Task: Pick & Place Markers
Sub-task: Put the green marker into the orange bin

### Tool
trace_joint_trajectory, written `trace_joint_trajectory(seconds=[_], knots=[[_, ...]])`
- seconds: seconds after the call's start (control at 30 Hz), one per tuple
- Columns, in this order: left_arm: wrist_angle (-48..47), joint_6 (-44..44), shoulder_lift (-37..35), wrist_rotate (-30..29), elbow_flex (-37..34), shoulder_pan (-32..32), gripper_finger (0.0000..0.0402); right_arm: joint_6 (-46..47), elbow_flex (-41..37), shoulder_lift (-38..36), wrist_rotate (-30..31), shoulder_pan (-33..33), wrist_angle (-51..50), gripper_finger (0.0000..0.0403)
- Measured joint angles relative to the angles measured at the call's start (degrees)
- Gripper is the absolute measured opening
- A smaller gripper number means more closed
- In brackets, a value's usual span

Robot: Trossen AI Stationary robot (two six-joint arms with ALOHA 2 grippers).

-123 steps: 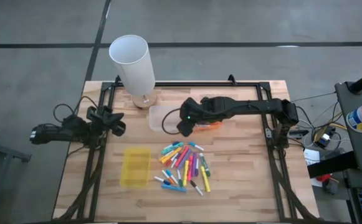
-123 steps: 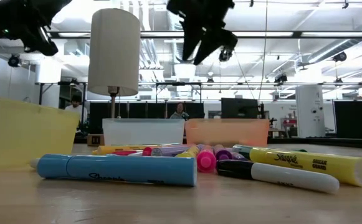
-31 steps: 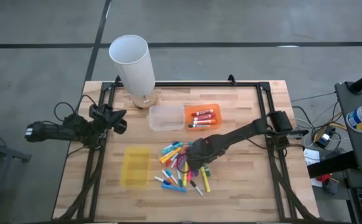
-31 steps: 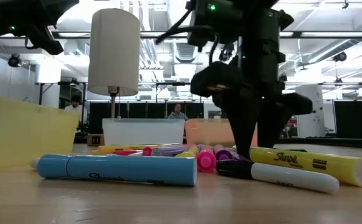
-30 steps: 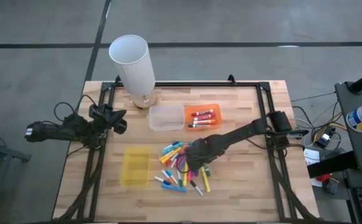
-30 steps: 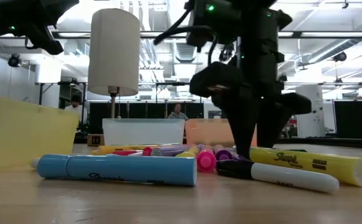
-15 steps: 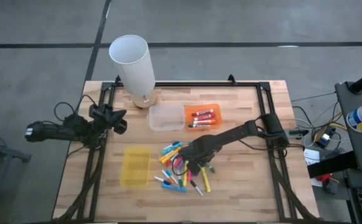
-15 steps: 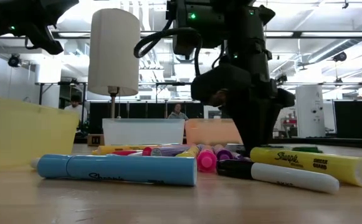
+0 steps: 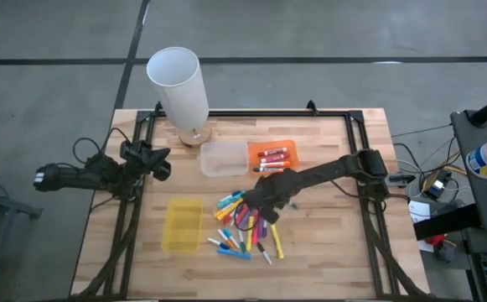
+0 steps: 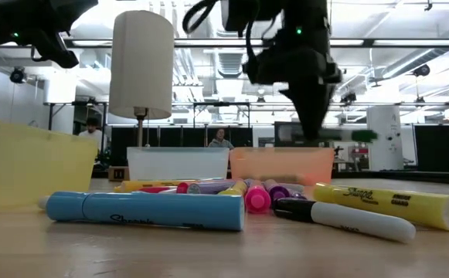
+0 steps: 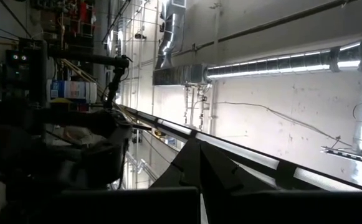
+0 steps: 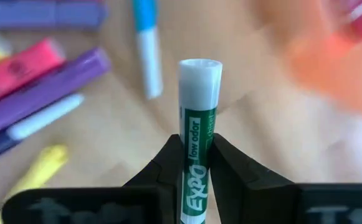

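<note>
Gripping green marker (image 12: 197,143), right pincer (image 12: 193,163); high view hides colour.

R gripper (image 10: 314,133) up, gripping green marker (image 10: 363,136) | markers (image 10: 232,202) on table (image 10: 209,251)

free: bare table (image 9: 327,243) right of markers (image 9: 247,222) | blocked: orange tray (image 9: 272,156), clear tray (image 9: 223,158) behind

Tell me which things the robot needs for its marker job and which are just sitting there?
Needed: the green marker pinched in the right gripper; the pile of markers; the orange tray with some inside.
Just sitting: white lamp; left gripper, parked at the table's edge.
</note>
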Motion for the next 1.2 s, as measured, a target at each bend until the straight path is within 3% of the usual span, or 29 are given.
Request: trace_joint_trajectory(seconds=[0.33, 0.7, 1.2], knots=[[0.03, -0.02, 0.0, 2.14, 0.0, -0.01, 0.0, -17.1, 5.57, -1.05, 7.98, -7.41, -0.3, 0.0049], [0.01, 0.63, 0.0, 2.43, 0.0, -0.01, 0.0, -33.71, 5.74, -0.14, 8.85, -18.58, 3.31, 0.0049], [0.01, 0.83, 0.0, 2.33, 0.0, 0.0, 0.0, -40.23, 3.35, -0.14, 7.88, -23.22, 9.6, 0.007]])
